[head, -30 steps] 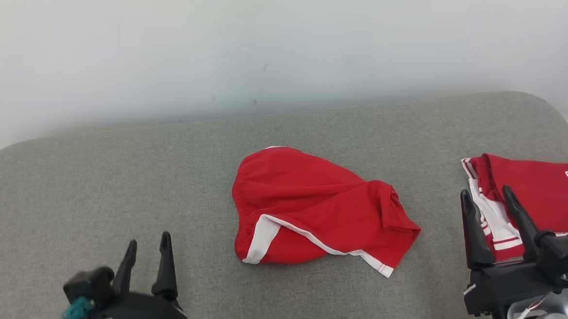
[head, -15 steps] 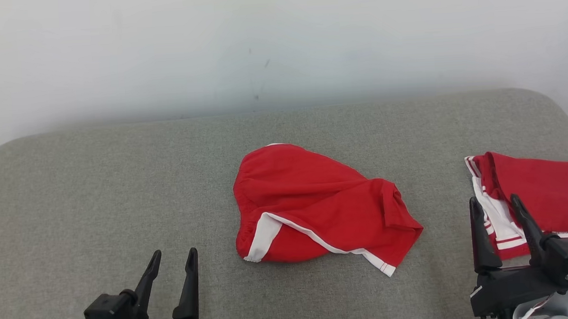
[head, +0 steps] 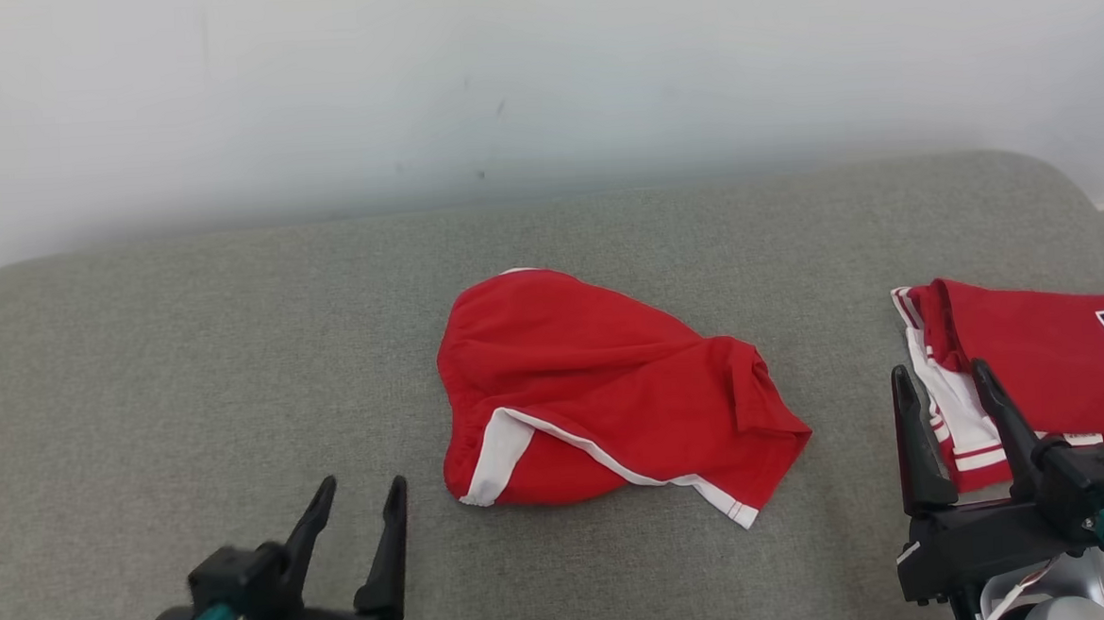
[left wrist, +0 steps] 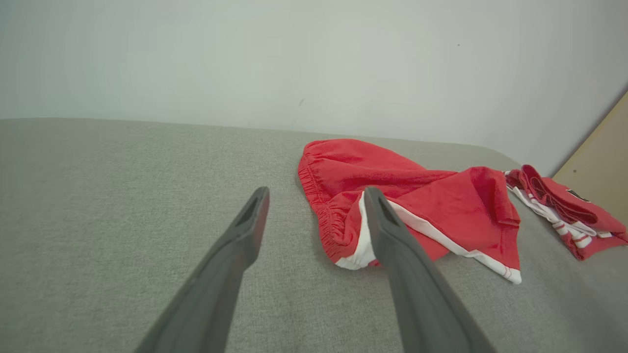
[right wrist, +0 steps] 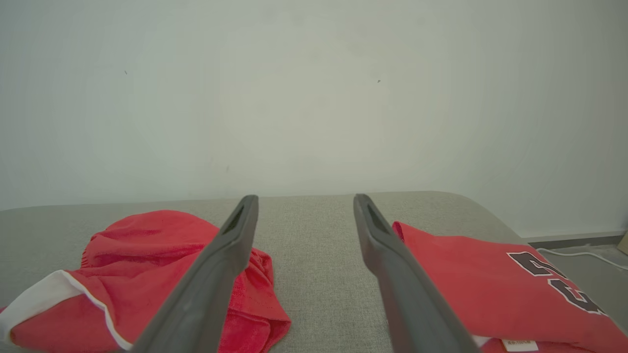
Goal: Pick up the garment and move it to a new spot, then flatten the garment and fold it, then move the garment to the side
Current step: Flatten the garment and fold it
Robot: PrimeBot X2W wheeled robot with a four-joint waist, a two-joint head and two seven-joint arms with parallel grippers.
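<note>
Jersey (head: 1017, 342) runs off frame; left gripper (head: 363, 483) and right gripper (head: 939, 369) stand wide, empty, flanking crumpled garment (head: 594, 383).

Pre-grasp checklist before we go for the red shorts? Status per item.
1. Left tool open and empty: ok, jaws apart over the grey cushion.
2. Right tool open and empty: ok.
3. Red shorts free to lift: ok, nothing lies on them.
4. Shorts apart from the folded jersey: ok, bare cushion between them.
5. Right tool clear of the jersey: ok, held well above it, though its fingers overlap the jersey's edge in the head view.
6. Shorts flat: not ok, crumpled, with a bunched fold at one end.
</note>
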